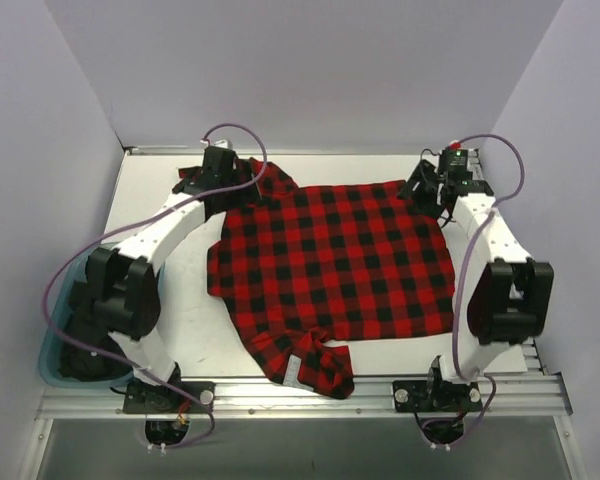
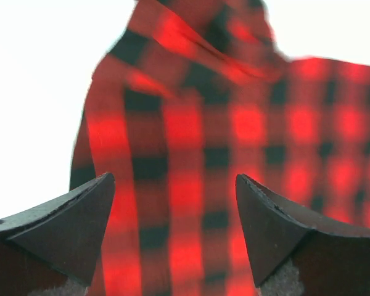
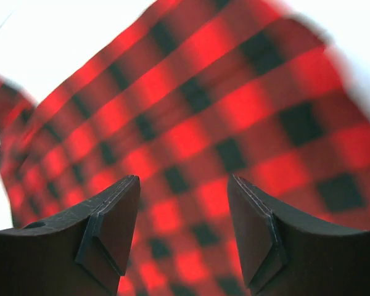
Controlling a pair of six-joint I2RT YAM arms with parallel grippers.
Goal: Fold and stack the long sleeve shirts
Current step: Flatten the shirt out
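White table [image 1: 192, 322], flannel shirt [image 1: 335, 270] spread flat mid-table, at most partly folded by my read, nothing stacked yet; left gripper [image 2: 172, 183] and right gripper [image 3: 184, 183] both wide apart, empty, over its far corners.

I count one checked shirt [image 1: 330, 270], one counter [image 1: 180, 330], one teal bin [image 1: 46, 365], and two hands, my left hand [image 1: 208, 178] and right hand [image 1: 423, 188].

A robotics laboratory cell is indicated: a flat white worktop [image 1: 180, 330] is enclosed on three sides by plain pale lilac-grey wall panels [image 1: 310, 70]. A slotted silver aluminium rail [image 1: 300, 398] is fixed along the near edge, and white-and-black robot arms [image 1: 165, 235] trailing looped purple cables [image 1: 242, 130] are bolted to it.
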